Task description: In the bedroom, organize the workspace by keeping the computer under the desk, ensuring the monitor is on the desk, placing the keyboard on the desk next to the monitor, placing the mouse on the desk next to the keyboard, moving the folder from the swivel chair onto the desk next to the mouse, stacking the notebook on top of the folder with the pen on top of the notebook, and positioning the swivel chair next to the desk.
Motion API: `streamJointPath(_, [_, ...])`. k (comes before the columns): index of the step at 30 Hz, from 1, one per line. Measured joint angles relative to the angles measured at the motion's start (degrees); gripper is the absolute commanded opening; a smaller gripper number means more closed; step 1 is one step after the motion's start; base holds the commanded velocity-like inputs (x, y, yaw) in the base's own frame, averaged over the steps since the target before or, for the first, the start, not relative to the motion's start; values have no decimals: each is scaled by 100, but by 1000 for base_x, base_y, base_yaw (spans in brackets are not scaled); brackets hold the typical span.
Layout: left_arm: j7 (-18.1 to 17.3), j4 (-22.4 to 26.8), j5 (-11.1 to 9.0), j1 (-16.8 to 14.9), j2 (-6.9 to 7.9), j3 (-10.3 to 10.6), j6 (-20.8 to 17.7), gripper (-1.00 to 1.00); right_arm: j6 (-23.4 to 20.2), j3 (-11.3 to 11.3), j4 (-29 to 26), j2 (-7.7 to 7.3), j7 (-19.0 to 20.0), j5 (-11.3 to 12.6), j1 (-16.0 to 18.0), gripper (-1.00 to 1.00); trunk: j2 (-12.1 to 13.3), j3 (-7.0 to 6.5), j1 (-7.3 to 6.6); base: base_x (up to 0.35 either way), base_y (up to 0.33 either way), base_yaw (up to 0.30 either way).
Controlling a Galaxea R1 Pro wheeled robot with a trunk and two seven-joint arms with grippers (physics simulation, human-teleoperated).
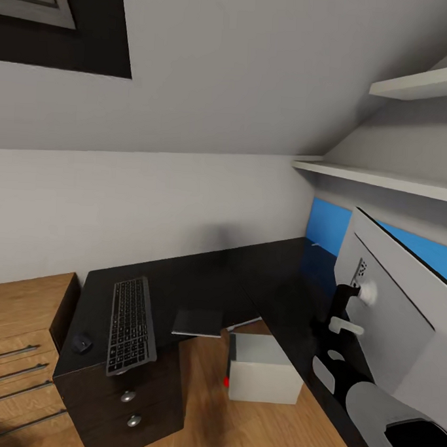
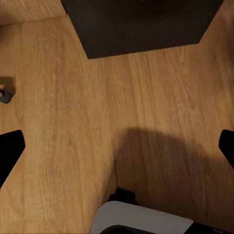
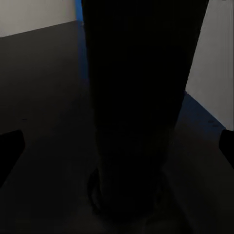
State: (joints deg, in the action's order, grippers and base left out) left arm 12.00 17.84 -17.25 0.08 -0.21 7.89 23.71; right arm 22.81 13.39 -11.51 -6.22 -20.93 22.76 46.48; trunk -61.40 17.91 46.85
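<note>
On the black counter [image 1: 201, 275] at nine o'clock lay the keyboard [image 1: 131, 325], the mouse [image 1: 82, 342] beside it and the notebook [image 1: 197, 322] at centre. Below sat the computer [image 1: 263, 368]. Both sets of fingers were spread open, the right pair flanking the monitor [image 1: 396, 304] stand [image 3: 136, 107].

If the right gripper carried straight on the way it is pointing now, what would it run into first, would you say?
Most likely the monitor's dark upright stand, which rises from the black desk dead ahead between the open right gripper's fingertips. Its closeness is hard to judge in the gloom.
</note>
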Motion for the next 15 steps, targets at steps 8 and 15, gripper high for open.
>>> streamJointPath(8, [0,0,3,0,0,-2,0,100,-1,0,0,0,0,-6,0,100,0,0,2,54,12,0])
streamJointPath(15, [0,0,1,0,4,-9,0,100,-1,0,0,-5,0,-8,-1,100,1,0,2,4,1,0])
